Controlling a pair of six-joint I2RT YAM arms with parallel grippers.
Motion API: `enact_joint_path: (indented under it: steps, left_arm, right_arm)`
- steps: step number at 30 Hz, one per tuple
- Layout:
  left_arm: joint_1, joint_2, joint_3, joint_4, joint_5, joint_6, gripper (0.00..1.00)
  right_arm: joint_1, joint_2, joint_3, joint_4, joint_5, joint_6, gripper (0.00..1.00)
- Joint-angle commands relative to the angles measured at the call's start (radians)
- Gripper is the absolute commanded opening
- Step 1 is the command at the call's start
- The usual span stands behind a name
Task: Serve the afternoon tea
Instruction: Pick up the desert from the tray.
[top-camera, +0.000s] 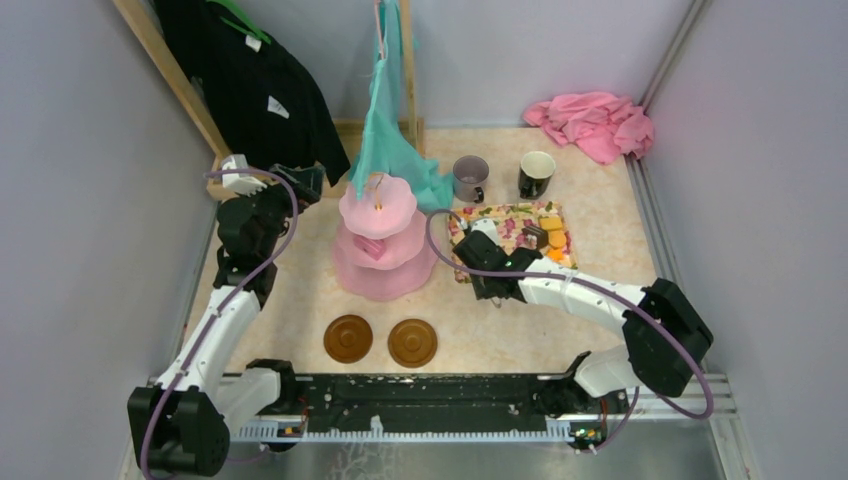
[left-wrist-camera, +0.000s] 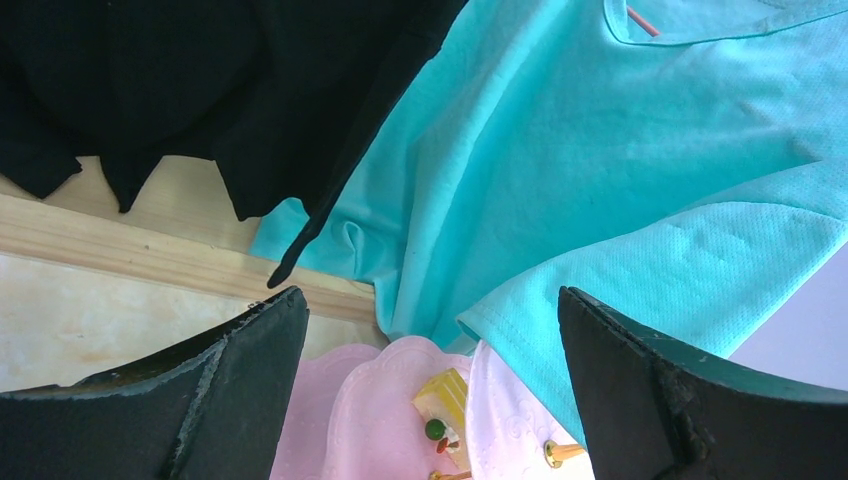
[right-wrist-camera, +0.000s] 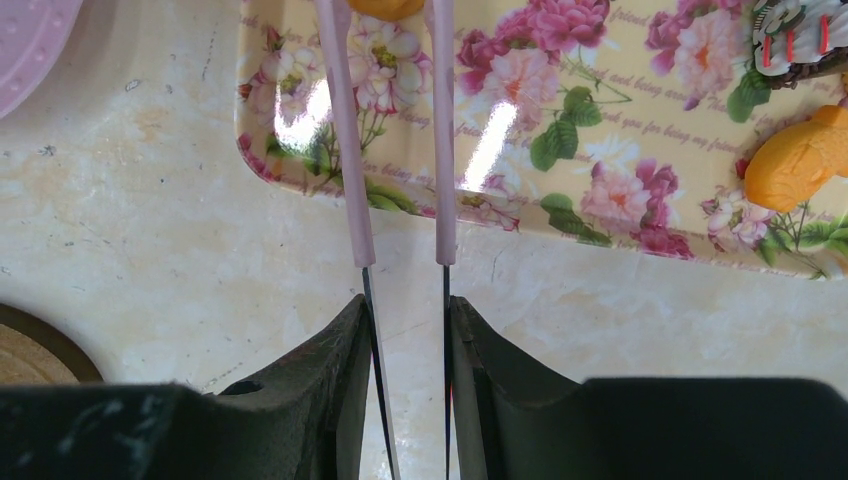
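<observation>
- Top view: the pink three-tier stand (top-camera: 383, 240) sits on the desk (top-camera: 300, 300), left of centre. Its upper tiers hide much of the lower ones.
- The grey mug (top-camera: 470, 177) and the black white-lined mug (top-camera: 536, 173) stand upright side by side behind the floral tray (top-camera: 500, 215).
- The tray carries orange cakes (top-camera: 556, 240) and a brown cake (top-camera: 533, 236) at its right end. The right arm's wrist covers the tray's near left corner.
- The two brown discs (top-camera: 348, 338) lie side by side near the front edge, apart from the stand.
- Left wrist view: the left fingers (left-wrist-camera: 250, 380) are spread apart with nothing between them.
- Behind them hang the teal fabric (left-wrist-camera: 600, 180) and a black garment (left-wrist-camera: 200, 90).
- The bottom edge cuts off the stand. A yellow cake (left-wrist-camera: 445, 400) lies on one scalloped tier; we cannot tell which.
- Right wrist view: the right fingers (right-wrist-camera: 330, 390) are clamped on pink tongs (right-wrist-camera: 345, 150), which reach across the tray's near edge.
- The top edge cuts off the tong tips. Only the lower edge of an orange cake (right-wrist-camera: 385, 6) shows between them, and we cannot tell whether it is lifted.
- Two more cakes, partly cut off, lie at the tray's right.
</observation>
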Motion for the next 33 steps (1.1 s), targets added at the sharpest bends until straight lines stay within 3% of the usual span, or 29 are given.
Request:
enact_joint_path:
  steps: [1, 33]
  left_arm:
    - [0.006, -0.006, -0.009, 0.040, 0.019, -0.013, 0.99]
    - [0.032, 0.004, -0.013, 0.053, 0.038, -0.033, 0.99]
  right_arm:
    - [-0.008, -0.012, 0.027, 0.038, -0.014, -0.009, 0.32]
    - [-0.062, 0.114, 0.090, 0.068, -0.028, -0.040, 0.38]
